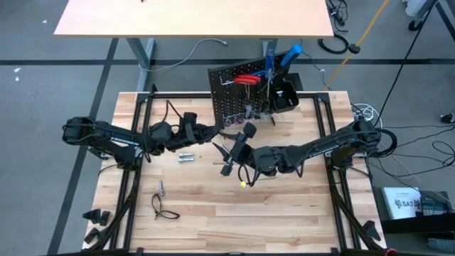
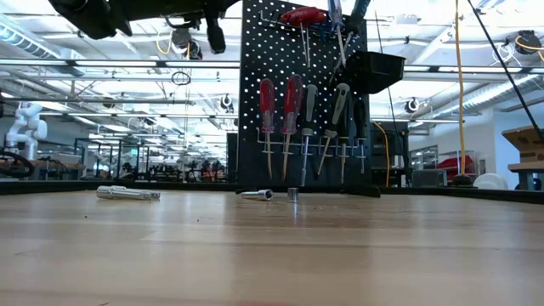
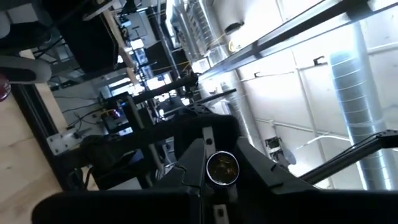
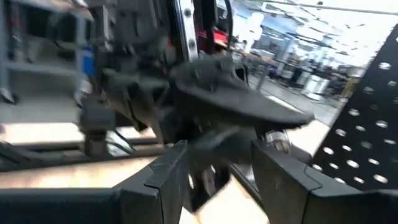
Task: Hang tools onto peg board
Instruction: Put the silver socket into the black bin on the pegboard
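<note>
The black peg board (image 1: 238,92) stands upright at the table's far middle. Red and dark-handled screwdrivers (image 2: 289,110) hang in its rail. More tools (image 1: 247,80) and a black bin (image 1: 284,96) sit near its top. My left gripper (image 1: 213,131) hovers just in front of the board's foot, shut on a small silver bit (image 3: 222,168). My right gripper (image 1: 226,151) faces it from the right at close range. In the right wrist view its fingers (image 4: 168,171) stand apart, with nothing plainly between them. My left gripper pinches the small silver bit between its two fingers (image 3: 194,163), coming from the table's left, about level. The bit's round open end (image 3: 222,169) faces back toward the wrist camera. It is lifted clear of the table.
Loose silver bits (image 1: 186,157) lie on the table left of centre and show in the low view (image 2: 127,194). A small tool (image 1: 162,188) and a black cord loop (image 1: 165,210) lie nearer the front. A second table (image 1: 192,18) stands beyond.
</note>
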Robot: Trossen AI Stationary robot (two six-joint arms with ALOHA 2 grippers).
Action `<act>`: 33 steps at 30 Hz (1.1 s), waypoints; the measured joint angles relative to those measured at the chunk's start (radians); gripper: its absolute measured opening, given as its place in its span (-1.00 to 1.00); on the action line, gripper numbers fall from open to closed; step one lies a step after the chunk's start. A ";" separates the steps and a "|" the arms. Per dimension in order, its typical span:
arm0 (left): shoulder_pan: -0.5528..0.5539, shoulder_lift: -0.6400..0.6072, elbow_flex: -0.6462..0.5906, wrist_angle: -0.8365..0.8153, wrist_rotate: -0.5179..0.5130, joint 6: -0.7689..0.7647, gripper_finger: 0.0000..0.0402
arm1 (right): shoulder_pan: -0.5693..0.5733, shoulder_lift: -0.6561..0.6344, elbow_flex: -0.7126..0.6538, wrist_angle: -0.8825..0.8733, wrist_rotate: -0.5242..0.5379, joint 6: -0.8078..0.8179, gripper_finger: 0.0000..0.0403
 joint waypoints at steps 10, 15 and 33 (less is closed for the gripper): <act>-0.002 -0.001 0.002 0.031 0.026 0.023 -0.75 | 0.049 -0.037 -0.001 0.000 0.172 -0.078 -0.17; -0.002 -0.001 0.002 0.025 0.025 0.023 -0.75 | 0.047 -0.041 -0.001 0.001 0.158 -0.088 -0.17; -0.027 -0.001 0.016 0.008 0.030 0.027 -0.75 | -0.030 -0.041 -0.001 0.014 -0.034 -0.046 -0.17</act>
